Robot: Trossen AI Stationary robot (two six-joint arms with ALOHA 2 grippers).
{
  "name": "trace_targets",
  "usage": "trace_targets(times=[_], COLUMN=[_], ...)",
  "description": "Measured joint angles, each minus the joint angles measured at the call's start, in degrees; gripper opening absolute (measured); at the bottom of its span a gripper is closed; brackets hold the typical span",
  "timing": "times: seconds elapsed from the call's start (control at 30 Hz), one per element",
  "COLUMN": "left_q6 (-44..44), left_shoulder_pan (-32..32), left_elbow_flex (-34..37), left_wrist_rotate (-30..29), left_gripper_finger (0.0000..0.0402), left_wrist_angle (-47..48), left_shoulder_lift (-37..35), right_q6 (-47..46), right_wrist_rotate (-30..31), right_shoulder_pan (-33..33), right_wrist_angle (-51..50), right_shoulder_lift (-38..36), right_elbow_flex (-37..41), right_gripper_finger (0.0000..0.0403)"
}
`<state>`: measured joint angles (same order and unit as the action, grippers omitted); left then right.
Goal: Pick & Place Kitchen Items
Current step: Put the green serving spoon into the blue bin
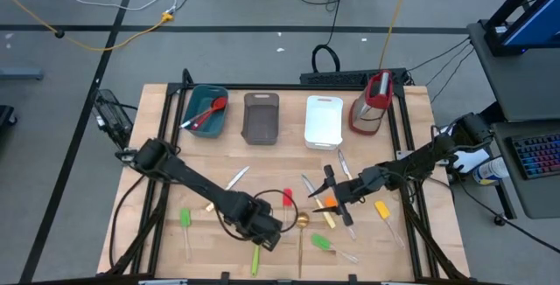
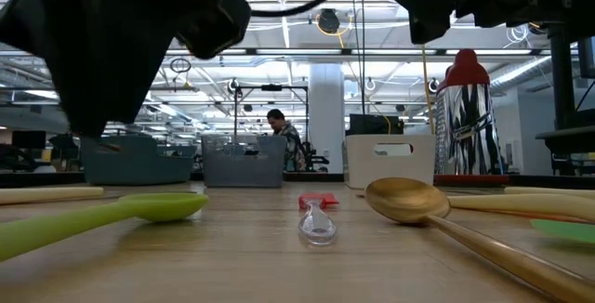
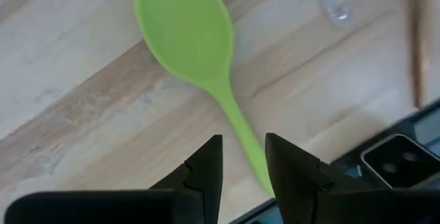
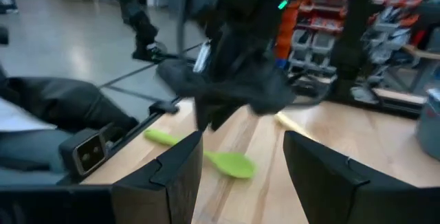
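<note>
Left gripper point(image 3: 242, 157): parted, empty, poised over slim green silicone spoon point(image 3: 189, 38) on wooden tabletop point(image 3: 82, 107);
Right gripper point(image 4: 242, 157): half open, empty, above tabletop

Overhead, table-level and two wrist cameras all share the green spoon point(image 3: 185, 35).

Left gripper point(image 3: 242, 165) is hanging just over the wood table point(image 3: 82, 100) w/ its two dark fingers point(image 3: 206, 165) standing a bit apart, nothing pinched btwn them. Green silicone spoon point(image 3: 185, 35) is lying flat on the boards, bowl end pointing away from the fingers, thin handle running back into the gap btwn the tips. A clear handle end point(image 3: 335, 1) is sitting near the spoon bowl, not touching. Table edge w/ a dark metal bracket point(image 3: 399, 162) is showing off to one side.
</note>
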<state>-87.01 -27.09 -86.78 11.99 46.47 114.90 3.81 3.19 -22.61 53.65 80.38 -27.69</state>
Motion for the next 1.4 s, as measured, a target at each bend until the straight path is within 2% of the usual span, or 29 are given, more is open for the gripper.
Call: trace_targets(times=[0.23,0.53,0.87,1.1,1.4], left_q6=[-0.82,-0.58,0.40,8.83,18.55], left_shoulder_pan=[0.13,0.23,0.06,0.47,0.46], left_elbow_flex=[0.00,0.00,-0.11,-0.23,-0.13], left_wrist_rotate=[-0.32,-3.48,-0.19,0.13,-3.18], left_gripper_finger=[0.0113,0.0113,0.0113,0.0113,0.0112], left_wrist_angle=[-0.16,-0.08,-0.72,0.06,0.92], left_shoulder_lift=[2.04,2.31,7.02,7.91,8.07], right_q6=[0.09,0.11,0.14,0.14,0.14], right_wrist_rotate=[-0.03,-0.04,-0.04,-0.04,-0.04], right_shoulder_pan=[0.02,0.02,0.02,0.02,0.02], right_wrist_angle=[-0.35,-0.38,-0.62,-0.73,-0.77], right_shoulder_lift=[0.00,0.00,0.00,0.00,0.00], right_elbow_flex=[0.07,0.07,0.07,0.07,0.07], right_gripper_finger=[0.0196,0.0196,0.0196,0.0196,0.0196])
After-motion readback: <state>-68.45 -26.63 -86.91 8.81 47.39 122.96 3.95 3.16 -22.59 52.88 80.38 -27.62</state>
